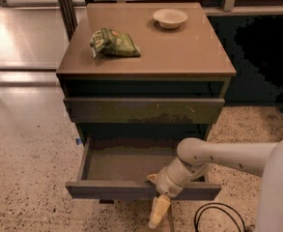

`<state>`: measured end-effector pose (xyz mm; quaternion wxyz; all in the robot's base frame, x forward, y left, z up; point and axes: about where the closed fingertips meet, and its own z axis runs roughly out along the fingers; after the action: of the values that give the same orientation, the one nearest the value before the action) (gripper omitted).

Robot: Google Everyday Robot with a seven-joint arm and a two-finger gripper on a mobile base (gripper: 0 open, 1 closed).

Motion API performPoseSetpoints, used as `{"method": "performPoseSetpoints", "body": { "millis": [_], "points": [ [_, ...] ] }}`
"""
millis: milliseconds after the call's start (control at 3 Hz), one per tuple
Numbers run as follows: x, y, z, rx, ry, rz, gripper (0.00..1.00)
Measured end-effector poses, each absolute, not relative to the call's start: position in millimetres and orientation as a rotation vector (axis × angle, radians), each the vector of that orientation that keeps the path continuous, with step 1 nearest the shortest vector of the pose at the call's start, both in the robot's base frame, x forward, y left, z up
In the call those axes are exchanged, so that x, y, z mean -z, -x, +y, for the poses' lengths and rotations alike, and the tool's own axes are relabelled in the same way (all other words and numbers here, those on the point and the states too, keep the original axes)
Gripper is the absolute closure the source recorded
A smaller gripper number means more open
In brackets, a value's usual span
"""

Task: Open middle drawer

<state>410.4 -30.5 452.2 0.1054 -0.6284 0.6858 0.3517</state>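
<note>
The middle drawer point(131, 190) stands pulled far out of the brown cabinet point(179, 57), showing its grey-brown tray floor point(119, 163). A small blue tag point(78, 140) sits at its left end. My gripper point(158, 211) hangs at the drawer's dark front panel, right of centre, with its pale yellow tip reaching below the panel toward the floor. My white arm point(218, 156) comes in from the right over the drawer's right corner. Above the drawer is a shut dark front with pale scratch marks point(143, 110).
A green snack bag point(114, 42) and a white bowl point(170, 17) lie on the cabinet top. A black cable point(218, 215) loops on the speckled floor at the lower right. A metal post point(66, 8) stands at the back left.
</note>
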Motion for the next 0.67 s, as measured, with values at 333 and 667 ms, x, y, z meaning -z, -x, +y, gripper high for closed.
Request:
{"method": "performPoseSetpoints", "body": {
  "millis": [333, 667],
  "points": [
    [-443.7, -404.8, -29.3, -1.078, 1.848, 2.031, 0.00],
    [-459.8, -374.1, -27.4, -1.072, 1.843, 2.043, 0.00]
  ]
}}
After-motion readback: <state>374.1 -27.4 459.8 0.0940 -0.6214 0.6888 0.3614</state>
